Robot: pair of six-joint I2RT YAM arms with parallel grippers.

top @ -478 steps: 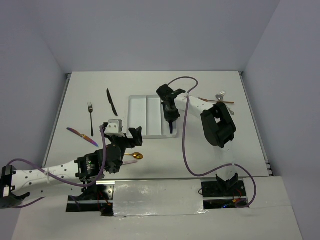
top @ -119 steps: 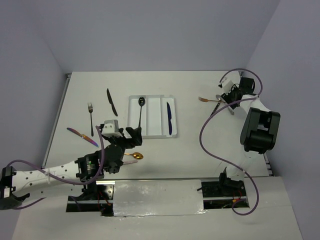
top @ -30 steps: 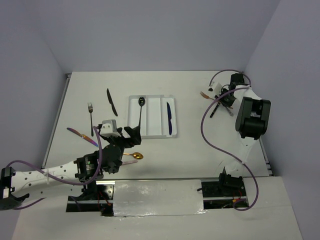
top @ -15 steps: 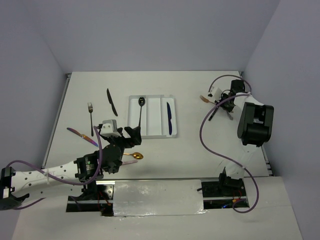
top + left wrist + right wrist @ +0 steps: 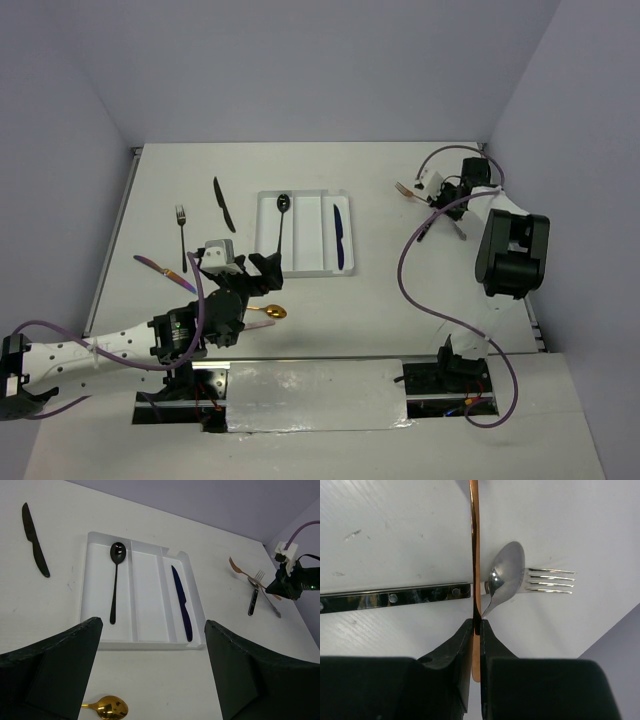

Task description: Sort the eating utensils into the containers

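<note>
Copper utensil (image 5: 474,540), well right of the tray (image 5: 300,273): my right end effector (image 5: 476,624) has just clenched on its handle, so lifting toward a compartment can follow.

Tray (image 5: 305,238) centred on table (image 5: 400,290). Spoon (image 5: 279,228) in left compartment, knife (image 5: 339,236) in right. Left of tray: second knife (image 5: 223,204), fork (image 5: 181,225) beyond, another utensil (image 5: 160,268) nearer. Small spoon (image 5: 270,312) before tray. Far right: thin utensil (image 5: 474,540) across flat handle (image 5: 395,599), third spoon (image 5: 506,575) on second fork (image 5: 550,577).
</note>
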